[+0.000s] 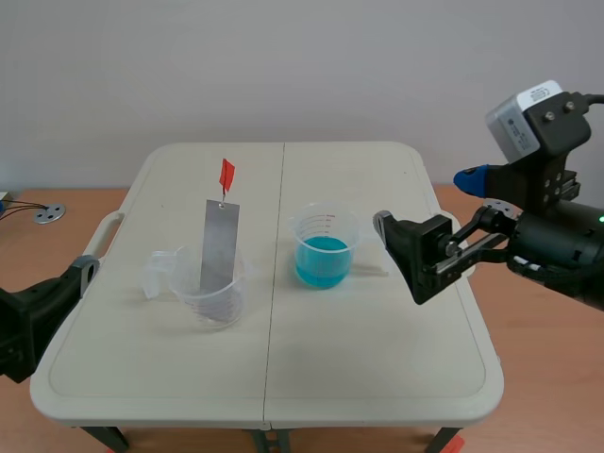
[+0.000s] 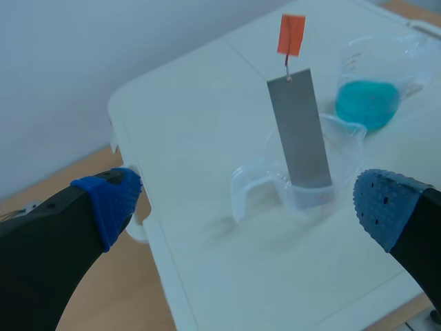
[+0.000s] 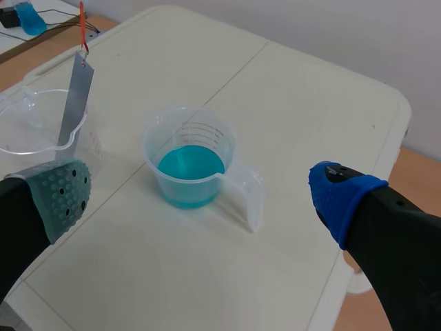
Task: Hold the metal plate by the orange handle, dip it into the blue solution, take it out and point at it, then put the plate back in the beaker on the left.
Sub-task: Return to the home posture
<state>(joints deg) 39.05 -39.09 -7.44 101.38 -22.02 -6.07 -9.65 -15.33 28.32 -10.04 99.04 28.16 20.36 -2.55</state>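
A grey metal plate (image 1: 219, 243) stands upright in a clear beaker (image 1: 212, 293) on the table's left half, its orange handle (image 1: 226, 174) sticking up. A second clear beaker (image 1: 324, 247) with blue solution sits right of the middle seam. My right gripper (image 1: 406, 260) hangs open just right of the blue beaker (image 3: 189, 162), which lies ahead between its fingers (image 3: 341, 196). My left gripper (image 1: 52, 316) is open at the table's left edge, apart from the plate (image 2: 300, 131) and its beaker (image 2: 317, 172) ahead of it. In the right wrist view the plate (image 3: 74, 100) shows beyond the grey-green pad.
The white folding table (image 1: 377, 377) has a seam down its middle and a carry handle (image 1: 102, 236) on its left side. A small grey round part with cables (image 1: 49, 214) lies on the wooden surface beyond the left edge.
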